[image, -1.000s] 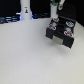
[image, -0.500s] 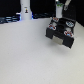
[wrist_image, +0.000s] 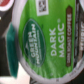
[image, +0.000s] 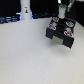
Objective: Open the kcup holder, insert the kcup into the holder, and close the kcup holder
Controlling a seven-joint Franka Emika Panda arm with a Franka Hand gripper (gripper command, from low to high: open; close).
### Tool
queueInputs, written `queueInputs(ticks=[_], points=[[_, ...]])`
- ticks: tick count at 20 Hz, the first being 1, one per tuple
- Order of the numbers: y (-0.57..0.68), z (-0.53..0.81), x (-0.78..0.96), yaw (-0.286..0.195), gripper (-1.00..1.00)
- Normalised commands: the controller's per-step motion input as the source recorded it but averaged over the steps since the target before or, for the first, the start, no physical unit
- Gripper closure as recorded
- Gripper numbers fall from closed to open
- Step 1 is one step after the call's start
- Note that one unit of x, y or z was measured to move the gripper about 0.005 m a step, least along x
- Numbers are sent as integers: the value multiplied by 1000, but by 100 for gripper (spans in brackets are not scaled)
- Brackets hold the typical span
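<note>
One pod fills my wrist view: the kcup point(wrist_image: 47, 42), its green lid nearly all I see, so I judge the insert step is in hand. I cannot tell whether the hand point(image: 62, 12) is clamped on it or apart. In the exterior view's upper right the holder point(image: 61, 34) sits on the table point(image: 27, 55) with its tray out toward the front. Beyond it, the hand hangs at the top edge. Next I must line the kcup over a free slot, which I make out as a dark hole in the middle of the holder.
</note>
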Motion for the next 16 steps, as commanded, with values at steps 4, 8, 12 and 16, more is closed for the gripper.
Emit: queueInputs(ticks=[4,8,12,16], points=[[240,-143,138,57,100],[190,-160,52,34,100],[153,-176,60,20,100],[70,-147,58,5,100]])
